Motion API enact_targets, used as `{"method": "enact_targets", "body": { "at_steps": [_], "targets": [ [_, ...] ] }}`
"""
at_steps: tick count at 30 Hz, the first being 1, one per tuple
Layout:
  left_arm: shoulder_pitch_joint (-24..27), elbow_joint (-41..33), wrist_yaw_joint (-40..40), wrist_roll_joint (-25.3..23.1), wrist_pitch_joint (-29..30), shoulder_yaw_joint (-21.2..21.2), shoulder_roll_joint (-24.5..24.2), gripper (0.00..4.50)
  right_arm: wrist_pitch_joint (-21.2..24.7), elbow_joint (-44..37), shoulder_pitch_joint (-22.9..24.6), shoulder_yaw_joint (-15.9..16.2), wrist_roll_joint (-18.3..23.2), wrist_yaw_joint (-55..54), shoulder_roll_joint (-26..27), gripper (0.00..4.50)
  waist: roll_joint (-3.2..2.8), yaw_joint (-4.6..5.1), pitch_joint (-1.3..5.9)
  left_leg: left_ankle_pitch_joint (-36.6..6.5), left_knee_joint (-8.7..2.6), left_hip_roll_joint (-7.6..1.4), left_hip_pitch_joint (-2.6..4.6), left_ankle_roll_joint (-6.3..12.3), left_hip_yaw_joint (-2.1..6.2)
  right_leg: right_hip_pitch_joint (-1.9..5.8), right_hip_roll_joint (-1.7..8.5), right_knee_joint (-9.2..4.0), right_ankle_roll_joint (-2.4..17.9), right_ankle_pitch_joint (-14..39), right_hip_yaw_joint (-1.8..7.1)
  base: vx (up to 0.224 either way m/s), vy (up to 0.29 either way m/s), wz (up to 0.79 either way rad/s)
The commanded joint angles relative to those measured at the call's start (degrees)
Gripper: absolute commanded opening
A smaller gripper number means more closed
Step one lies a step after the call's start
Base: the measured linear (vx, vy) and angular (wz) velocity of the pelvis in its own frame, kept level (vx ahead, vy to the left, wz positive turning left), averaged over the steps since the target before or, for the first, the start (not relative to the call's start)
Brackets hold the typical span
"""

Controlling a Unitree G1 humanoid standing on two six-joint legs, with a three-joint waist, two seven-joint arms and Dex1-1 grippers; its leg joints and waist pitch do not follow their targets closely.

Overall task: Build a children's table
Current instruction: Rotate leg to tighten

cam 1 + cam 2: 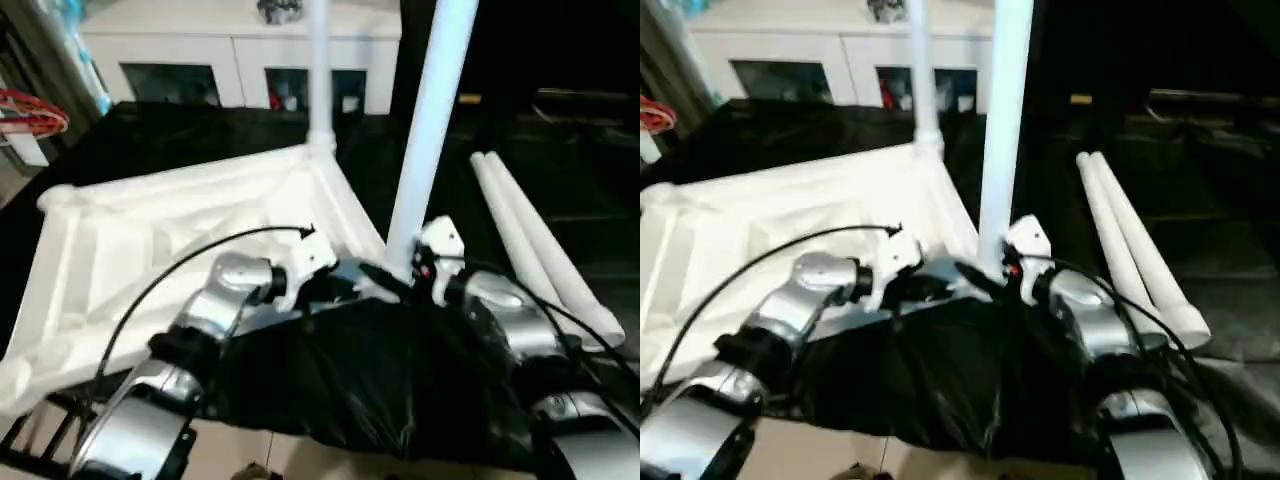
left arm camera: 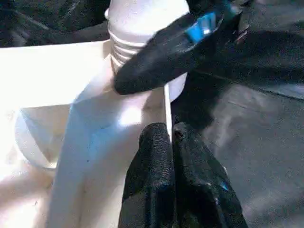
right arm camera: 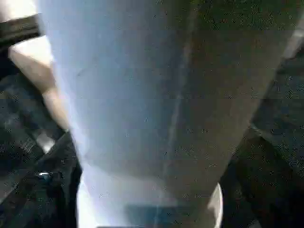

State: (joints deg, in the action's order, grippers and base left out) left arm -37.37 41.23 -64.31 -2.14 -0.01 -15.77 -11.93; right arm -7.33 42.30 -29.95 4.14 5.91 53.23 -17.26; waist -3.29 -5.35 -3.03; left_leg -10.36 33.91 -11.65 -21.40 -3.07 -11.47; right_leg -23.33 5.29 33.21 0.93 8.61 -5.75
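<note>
— Where do we stand with the all-white plastic children's table (image 1: 190,240)?

— We see it upside down on the black-draped worktop (image 1: 400,380), ribbed underside up, toward the worktop's left edge. One long tapered white tube leg (image 1: 428,130) stands upright in the near corner socket, another (image 1: 318,70) in the far corner socket. Two more white legs (image 1: 540,240) lie side by side near the worktop's right edge.

— And our tools?

— Our left tool (image 2: 172,142) has its two black fingers pressed together, resting at the tabletop's rim just beside the near leg's ribbed base. Our right tool (image 1: 385,278) is at that leg's foot; one black finger (image 2: 166,57) lies across the ribbed base, and its fingers are spread, but whether they are gripping the leg we cannot tell.

— Behind?

— A white cabinet with glass-fronted compartments (image 1: 240,60).
</note>
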Motion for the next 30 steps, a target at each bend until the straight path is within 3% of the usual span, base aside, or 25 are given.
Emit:
{"method": "enact_targets", "body": {
  "at_steps": [1,3,10,21,24,26,28,30],
  "targets": [
    [-0.3,-2.7,-2.8,2.4,-2.2,-0.1,0.3,0.0,1.2,-1.6,0.7,1.1,0.6,3.0,-0.5,4.34,1.23,0.08,4.19,-11.0,-3.54,-2.07,0.86,6.36,0.69,2.87,3.44,-3.49,12.4,16.0,2.75,0.0,0.0,0.0],
    [0.2,-4.0,-5.6,2.8,-1.3,-0.7,-0.9,0.0,3.2,-4.6,2.3,3.0,2.0,9.3,-2.3,4.18,1.41,0.05,4.19,-11.3,-3.58,-1.98,0.79,5.96,0.76,3.02,3.43,-3.57,12.1,16.7,2.66,0.0,0.0,0.0],
    [0.7,-5.2,-9.2,3.1,0.2,-1.5,-2.0,0.0,6.1,-7.6,3.4,5.3,2.1,16.0,-4.4,3.7,1.56,0.03,4.25,-10.2,-3.53,-2.01,0.69,5.99,0.82,3.0,3.48,-3.44,12.1,16.4,2.69,0.0,0.0,0.0],
    [1.0,-5.6,-9.2,3.5,0.7,-1.2,-2.0,0.0,8.5,-10.8,5.0,5.9,3.5,17.0,-3.8,2.81,1.83,-0.1,4.33,-9.2,-3.45,-2.01,0.69,5.94,0.83,3.0,3.51,-3.26,12.1,15.7,2.74,0.0,0.0,0.0],
    [-0.7,-1.8,0.0,1.5,-0.2,0.4,1.4,0.0,7.2,-7.1,4.6,2.6,3.5,6.4,1.6,2.75,1.9,0.19,4.19,-9.7,-3.55,-2.01,0.67,5.23,0.86,2.77,3.58,-3.44,11.7,16.9,2.8,0.0,0.0,0.0],
    [-1.4,-0.6,2.4,0.8,0.1,0.6,2.2,0.0,7.1,-5.8,4.0,1.9,2.9,3.2,2.7,2.74,2.17,0.43,4.13,-10.7,-3.65,-1.76,0.81,4.25,0.94,2.98,3.6,-3.89,10.6,19.9,2.66,0.0,0.0,0.0],
    [-3.6,2.9,9.1,-0.8,0.9,1.0,4.6,0.0,6.7,-1.4,2.1,0.2,1.5,-5.9,5.6,2.74,1.86,0.88,3.78,-12.7,-3.8,-1.58,1.19,3.03,0.98,2.58,3.56,-4.45,9.9,23.4,2.59,0.0,0.0,0.0],
    [-5.0,4.9,13.0,-1.6,1.2,1.4,6.0,0.0,6.9,0.7,1.0,-0.7,1.0,-10.9,6.9,2.74,2.1,0.97,3.85,-13.0,-3.82,-1.42,1.2,2.48,1.03,2.81,3.66,-4.82,8.7,25.6,2.51,0.0,0.0,0.0]
  ]
}}
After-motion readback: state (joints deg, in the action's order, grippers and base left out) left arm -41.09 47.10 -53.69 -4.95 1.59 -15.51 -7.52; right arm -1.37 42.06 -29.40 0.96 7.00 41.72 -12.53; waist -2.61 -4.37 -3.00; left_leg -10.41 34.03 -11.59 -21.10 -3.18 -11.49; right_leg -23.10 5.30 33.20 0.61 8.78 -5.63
